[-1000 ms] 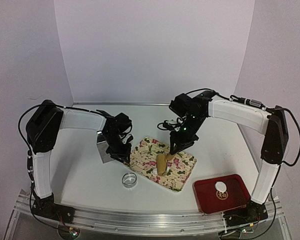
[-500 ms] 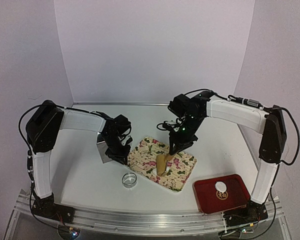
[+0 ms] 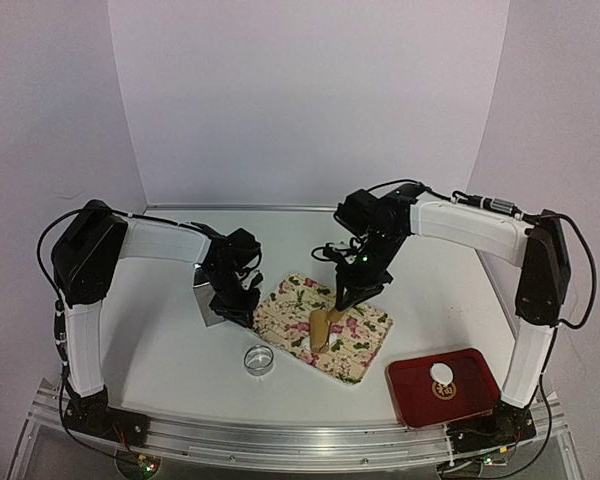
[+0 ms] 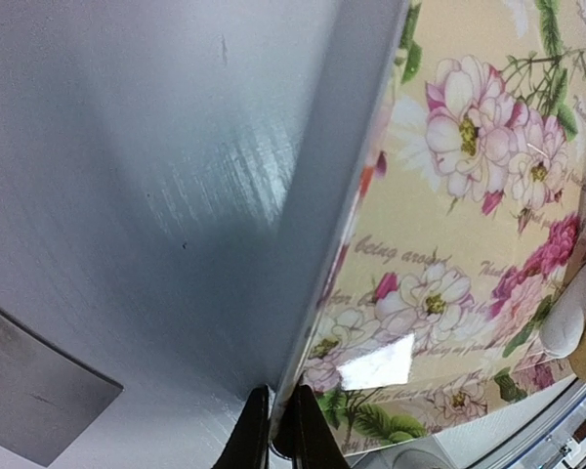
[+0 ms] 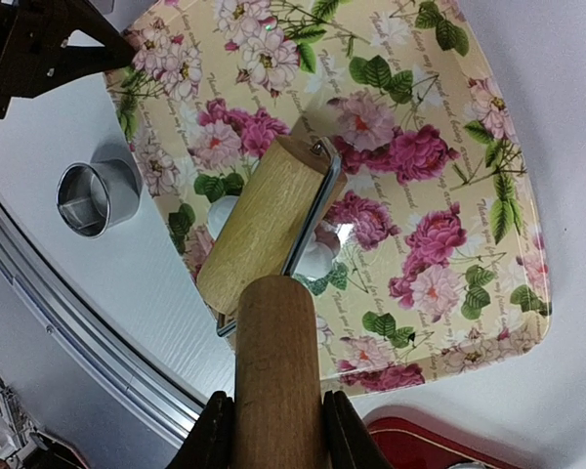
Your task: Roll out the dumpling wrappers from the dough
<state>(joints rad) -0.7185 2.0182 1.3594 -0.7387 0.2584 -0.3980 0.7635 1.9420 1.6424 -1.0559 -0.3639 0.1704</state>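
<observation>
A: What sits nearest on the table?
B: On the right there is a red tray with one round white wrapper in its middle. To its left a metal ring cutter stands on the bare table.
A: How does that wrapper lie to the grippers?
B: Well apart from both — neither touches it or its tray.
A: And beyond that?
B: A flowered board lies at an angle. A wooden rolling pin rests on it, and white dough shows on both sides of the roller, lying under it.
A: Who holds the pin?
B: The right gripper — its two fingers clamp the wooden handle from either side. The dough lies just past the gripper, at the roller end.
A: And the other arm?
B: The left gripper has its fingers pressed on the board's left rim, pinching that edge. The dough is across the board from it, near but apart.
A: Anything farther?
B: A flat metal sheet lies on the table just beside the left gripper, on its outer side.
</observation>
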